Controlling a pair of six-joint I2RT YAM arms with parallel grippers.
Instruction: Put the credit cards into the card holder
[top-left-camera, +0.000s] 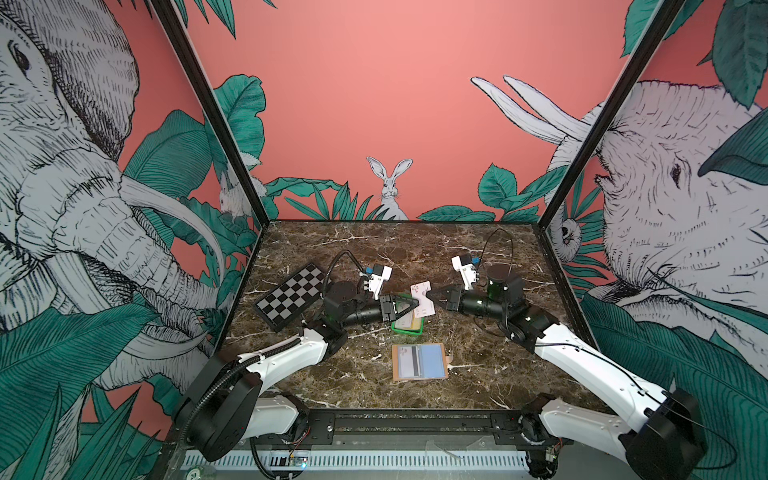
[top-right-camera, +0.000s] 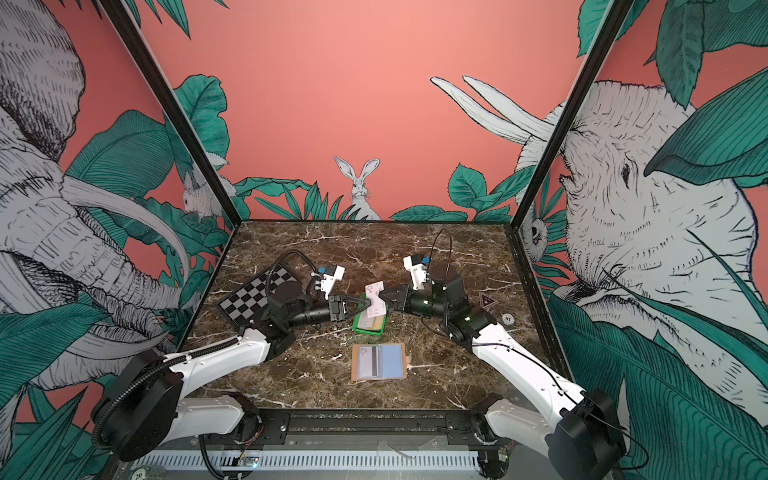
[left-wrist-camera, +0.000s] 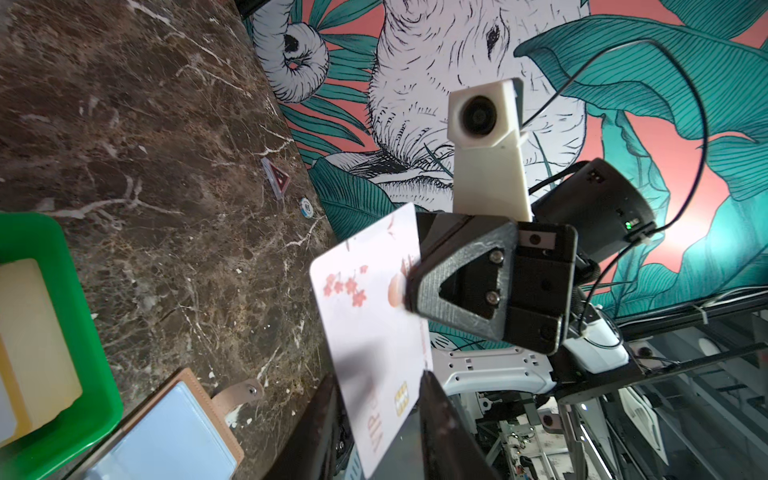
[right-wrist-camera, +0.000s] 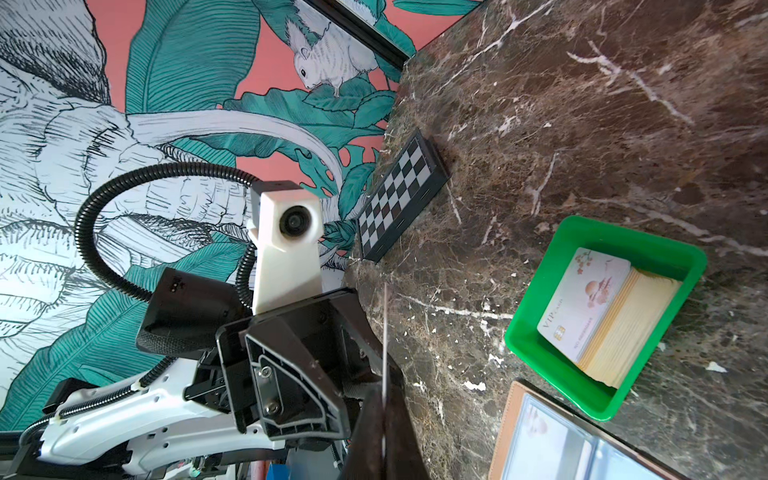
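Your right hand (top-left-camera: 432, 296) pinches the card (top-left-camera: 423, 300) upright over the green tray (top-left-camera: 406, 329). Your left hand (top-left-camera: 411, 305) straddles its other end, grip unclear. The card holder (top-left-camera: 419, 361) lies open toward you, below both hands.

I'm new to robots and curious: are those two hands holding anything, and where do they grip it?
Both meet on one white credit card above the green tray. The right hand pinches one edge; the left hand flanks its chip end, contact unclear.

Bright even light, wrist foregrounds perhaps blurred
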